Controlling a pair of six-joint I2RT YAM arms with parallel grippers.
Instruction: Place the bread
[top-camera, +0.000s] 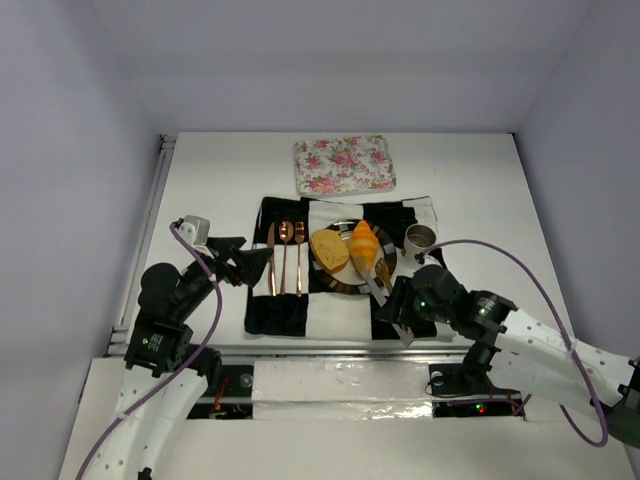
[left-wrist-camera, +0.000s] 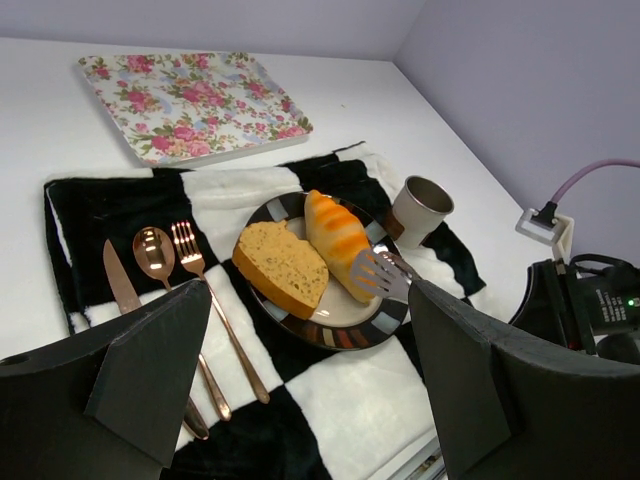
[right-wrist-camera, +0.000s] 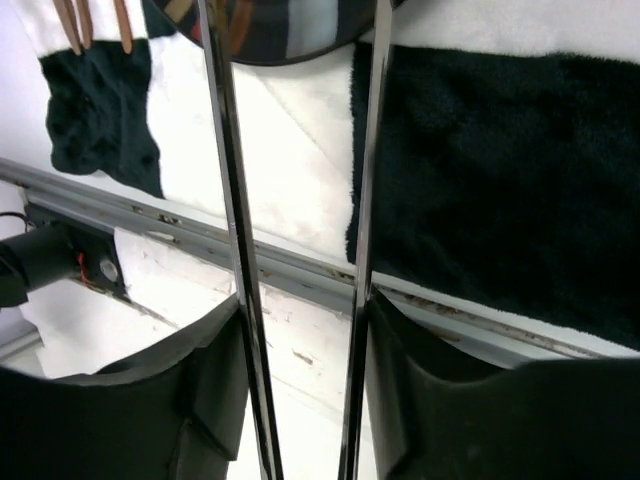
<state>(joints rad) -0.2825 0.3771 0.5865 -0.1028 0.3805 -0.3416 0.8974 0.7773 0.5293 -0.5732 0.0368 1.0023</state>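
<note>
Two bread pieces lie on a striped-rim plate (top-camera: 345, 290): a chunky slice (top-camera: 329, 250) (left-wrist-camera: 282, 265) on the left and an orange croissant (top-camera: 364, 247) (left-wrist-camera: 338, 240) on the right. My right gripper (top-camera: 400, 310) (right-wrist-camera: 300, 330) is half open around metal tongs (top-camera: 375, 285). Both tong arms (right-wrist-camera: 228, 150) press against the inner faces of its fingers. The slotted tong head (left-wrist-camera: 378, 275) rests at the croissant's near end; whether it squeezes it is unclear. My left gripper (top-camera: 245, 265) (left-wrist-camera: 310, 390) hangs open and empty over the mat, near the cutlery.
A black-and-white checked mat (top-camera: 320, 315) lies under the plate. Copper knife, spoon and fork (top-camera: 285, 258) lie left of the plate, and a grey cup (top-camera: 419, 238) (left-wrist-camera: 420, 208) stands to its right. A floral tray (top-camera: 343, 165) (left-wrist-camera: 190, 100) sits behind the mat.
</note>
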